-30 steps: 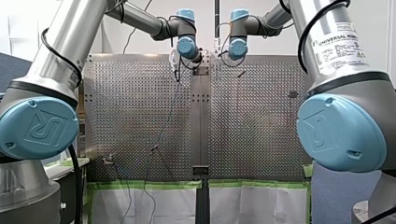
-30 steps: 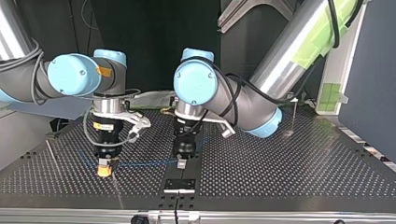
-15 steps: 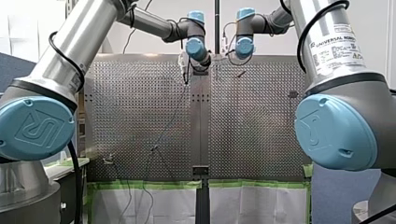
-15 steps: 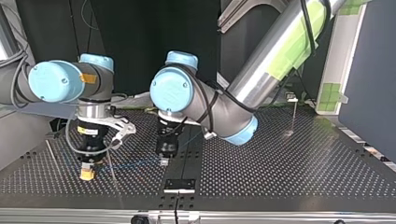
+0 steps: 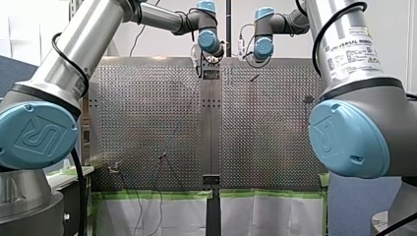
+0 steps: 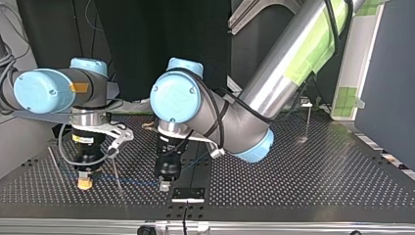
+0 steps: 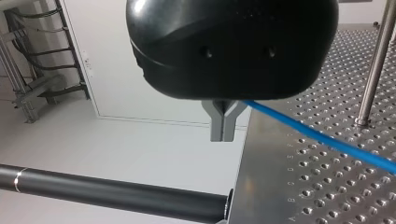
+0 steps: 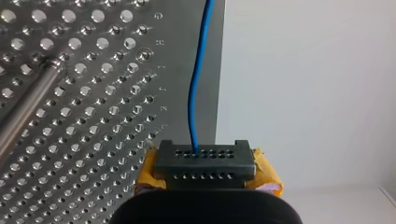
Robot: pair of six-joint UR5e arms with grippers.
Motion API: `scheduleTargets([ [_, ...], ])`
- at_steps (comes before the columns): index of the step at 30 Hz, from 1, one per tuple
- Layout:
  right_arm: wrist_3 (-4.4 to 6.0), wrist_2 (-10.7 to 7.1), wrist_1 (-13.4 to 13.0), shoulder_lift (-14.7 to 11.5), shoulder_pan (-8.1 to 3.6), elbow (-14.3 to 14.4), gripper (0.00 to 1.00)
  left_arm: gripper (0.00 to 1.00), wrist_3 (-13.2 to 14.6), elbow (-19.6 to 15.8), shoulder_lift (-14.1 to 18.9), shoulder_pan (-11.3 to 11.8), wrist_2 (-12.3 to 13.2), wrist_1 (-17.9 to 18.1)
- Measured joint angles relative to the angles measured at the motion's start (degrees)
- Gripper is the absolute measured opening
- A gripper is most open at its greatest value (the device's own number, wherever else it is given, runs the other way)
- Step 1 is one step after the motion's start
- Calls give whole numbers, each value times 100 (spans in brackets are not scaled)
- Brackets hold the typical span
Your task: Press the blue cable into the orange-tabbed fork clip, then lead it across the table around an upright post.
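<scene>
**Status.** The blue cable runs in a span between the two tools. It sits low over the bench, near the edge closest to the top view's camera.

**Tools.** My left tool has its metal fingers together, clamped on the cable, which leads out to one side. My right tool is also clamped on the cable, which enters between the yellow pads.

**Progress.** The fork clip cannot be picked out in any view, so seating is unconfirmed, and I judge that step open. Routing is not done. The upright post at the top view's right stands well apart from the cable.

**Obstructions.** A black plate lies just beside my left tool. A thin rod stands upright on the bench beside my right tool.
</scene>
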Motion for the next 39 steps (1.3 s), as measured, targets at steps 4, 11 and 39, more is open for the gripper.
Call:
scheduleTargets([
  [4, 14, -174, 85, -5, -82, -22, 0, 0, 0, 17, -35, -7, -1, -5],
  [11, 41, -406, 222, -13, -270, -53, 0, 0, 74, 153, -321, -89, -48, -91],
  [39, 183, -907, 244, 12, -986, -56, 0, 0, 0, 764, -1188, -329, -102, 157],
])
